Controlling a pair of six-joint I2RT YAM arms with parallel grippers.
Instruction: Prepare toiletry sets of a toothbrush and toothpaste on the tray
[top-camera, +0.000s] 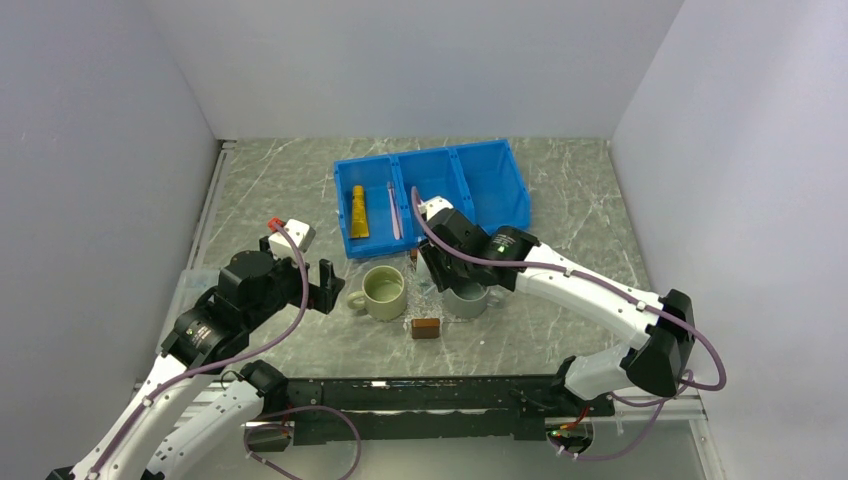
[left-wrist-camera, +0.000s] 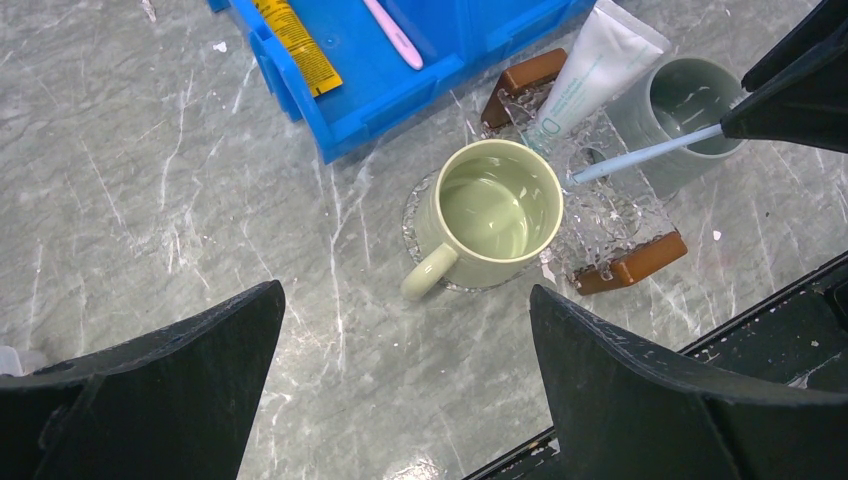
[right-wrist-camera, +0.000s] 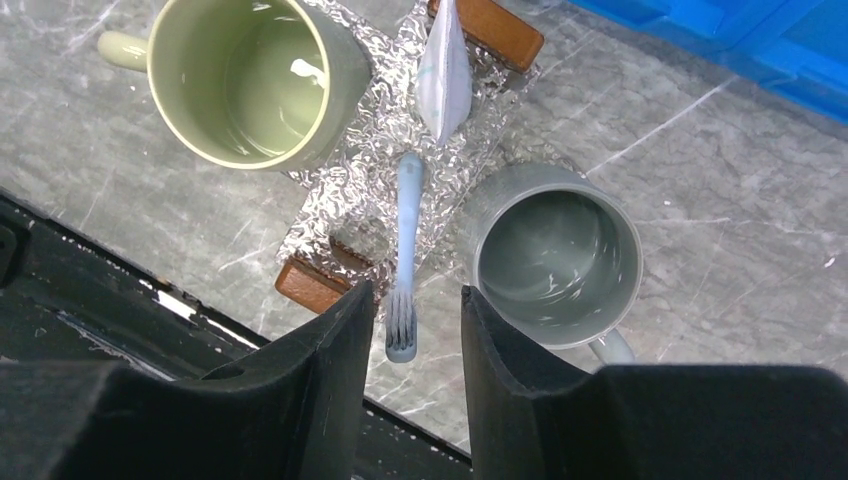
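Over tray (right-wrist-camera: 345, 215): right gripper (right-wrist-camera: 415, 330) nearly closed, releasing blue toothbrush (right-wrist-camera: 405, 250); risk: release rolls brush against grey mug (right-wrist-camera: 555, 255), off tray.

2 mugs (top-camera: 384, 291), 2 brushes (right-wrist-camera: 404, 262), 2 tubes (left-wrist-camera: 591, 68)

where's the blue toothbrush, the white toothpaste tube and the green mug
blue toothbrush (right-wrist-camera: 407, 240): right wrist view, middle of its handle.
white toothpaste tube (left-wrist-camera: 590, 75): left wrist view, printed body of the tube.
green mug (left-wrist-camera: 497, 205): left wrist view, inside bottom of the cup.
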